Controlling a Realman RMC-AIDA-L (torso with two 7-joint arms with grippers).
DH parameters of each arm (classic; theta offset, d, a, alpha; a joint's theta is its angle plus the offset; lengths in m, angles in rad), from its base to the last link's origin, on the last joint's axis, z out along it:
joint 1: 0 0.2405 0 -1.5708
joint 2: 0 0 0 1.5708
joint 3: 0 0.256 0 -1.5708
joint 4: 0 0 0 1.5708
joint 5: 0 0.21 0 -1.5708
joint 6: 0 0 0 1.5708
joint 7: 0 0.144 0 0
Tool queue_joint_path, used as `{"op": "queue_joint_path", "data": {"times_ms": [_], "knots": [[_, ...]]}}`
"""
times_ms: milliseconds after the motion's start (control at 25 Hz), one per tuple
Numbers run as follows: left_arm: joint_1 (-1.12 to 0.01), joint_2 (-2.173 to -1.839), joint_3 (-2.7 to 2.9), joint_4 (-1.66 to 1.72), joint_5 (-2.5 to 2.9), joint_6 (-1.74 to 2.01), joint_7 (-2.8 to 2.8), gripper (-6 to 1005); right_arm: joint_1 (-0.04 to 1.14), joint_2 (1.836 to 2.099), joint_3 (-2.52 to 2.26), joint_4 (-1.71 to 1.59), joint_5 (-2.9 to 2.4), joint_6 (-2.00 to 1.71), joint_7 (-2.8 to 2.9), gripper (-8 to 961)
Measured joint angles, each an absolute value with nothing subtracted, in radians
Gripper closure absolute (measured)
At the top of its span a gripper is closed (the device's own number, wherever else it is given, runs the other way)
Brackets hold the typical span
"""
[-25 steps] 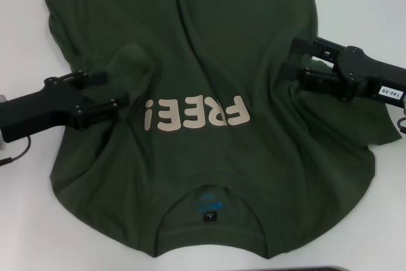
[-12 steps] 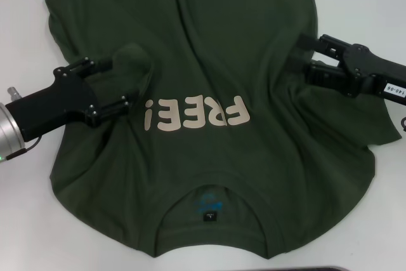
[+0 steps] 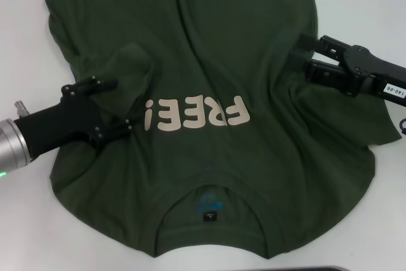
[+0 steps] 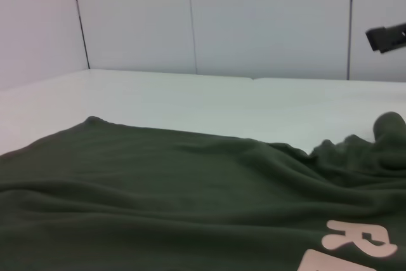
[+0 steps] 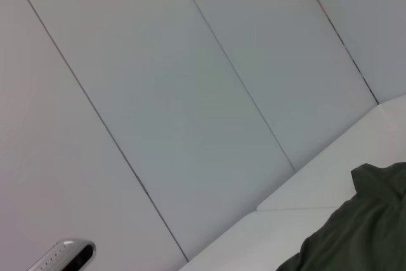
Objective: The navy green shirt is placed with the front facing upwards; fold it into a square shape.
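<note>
Now shirt [image 3: 209,61] under both jaws (left spread, right unclear).

A rumpled edge of the navy green shirt [image 5: 355,220] fills the 4 o'clock corner, lying on the white counter [image 5: 285,211]. Pale wall panels [image 5: 190,93] with thin dark seams cover the rest. A silvery rounded part [image 5: 66,255] pokes in at 7 o'clock.

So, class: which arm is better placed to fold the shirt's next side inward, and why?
Probably the left. The left gripper sits open over a raised bunch of the navy green shirt, beside the lettering; the right gripper lies at the opposite edge.
</note>
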State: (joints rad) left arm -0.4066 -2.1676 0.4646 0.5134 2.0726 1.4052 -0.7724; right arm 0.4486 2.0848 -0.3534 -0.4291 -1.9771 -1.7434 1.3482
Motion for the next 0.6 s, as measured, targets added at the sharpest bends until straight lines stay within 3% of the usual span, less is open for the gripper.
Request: {"op": "queue_joint_path", "data": {"times_ms": [600], "knots": [[-0.388,-2.169,0.497,0.502,2.065,1.383,-0.714,218,0.454,2.084,-0.351,-0.426,-1.977,-1.739,1.348,34]]}}
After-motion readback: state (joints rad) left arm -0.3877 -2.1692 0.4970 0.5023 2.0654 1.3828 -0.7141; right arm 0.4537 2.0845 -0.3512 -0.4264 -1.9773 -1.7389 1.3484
